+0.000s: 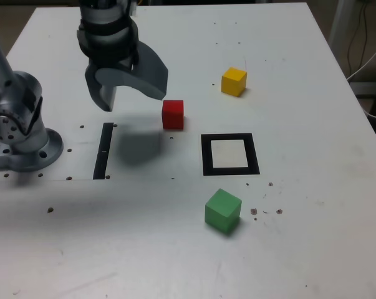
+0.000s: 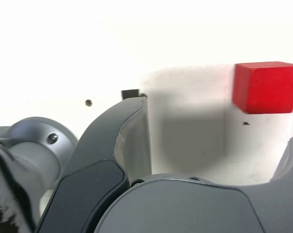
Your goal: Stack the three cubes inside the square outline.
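Three cubes lie apart on the white table. The red cube (image 1: 173,114) sits up and to the left of the square outline (image 1: 230,154) in the exterior view. The yellow cube (image 1: 234,81) is farther back, and the larger green cube (image 1: 222,210) is in front of the outline. The outline's white centre holds nothing. My gripper (image 1: 130,93) hangs open above the table just left of the red cube, holding nothing. In the wrist view the red cube (image 2: 266,87) shows ahead of my wide jaws, off to one side, with my gripper (image 2: 219,131) casting a shadow below it.
A narrow black strip (image 1: 103,151) lies on the table under the gripper, left of the outline in the exterior view. The arm's grey base (image 1: 20,128) stands at that view's left edge. Small screw holes dot the table. Cables hang beyond the far right corner.
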You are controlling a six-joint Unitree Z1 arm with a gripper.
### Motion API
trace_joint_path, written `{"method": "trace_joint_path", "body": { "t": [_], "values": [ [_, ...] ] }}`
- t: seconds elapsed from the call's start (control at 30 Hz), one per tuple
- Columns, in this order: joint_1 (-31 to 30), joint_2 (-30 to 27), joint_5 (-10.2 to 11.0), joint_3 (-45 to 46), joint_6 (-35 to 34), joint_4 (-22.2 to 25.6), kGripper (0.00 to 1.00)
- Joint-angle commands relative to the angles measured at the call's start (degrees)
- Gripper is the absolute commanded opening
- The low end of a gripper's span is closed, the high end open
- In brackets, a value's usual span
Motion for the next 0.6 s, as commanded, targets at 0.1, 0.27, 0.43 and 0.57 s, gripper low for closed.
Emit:
{"method": "trace_joint_path", "body": {
  "t": [0.1,0.27,0.43,0.57],
  "values": [
    [0.03,0.02,-0.6,-0.58,-0.06,1.78,1.0],
    [0.03,0.69,-2.62,-1.16,0.27,1.88,0.99],
    [1.6,2.53,-5.02,-5.39,3.61,2.31,0.99],
    [5.66,4.78,-5.78,-8.83,7.71,2.27,0.99]
  ]
}}
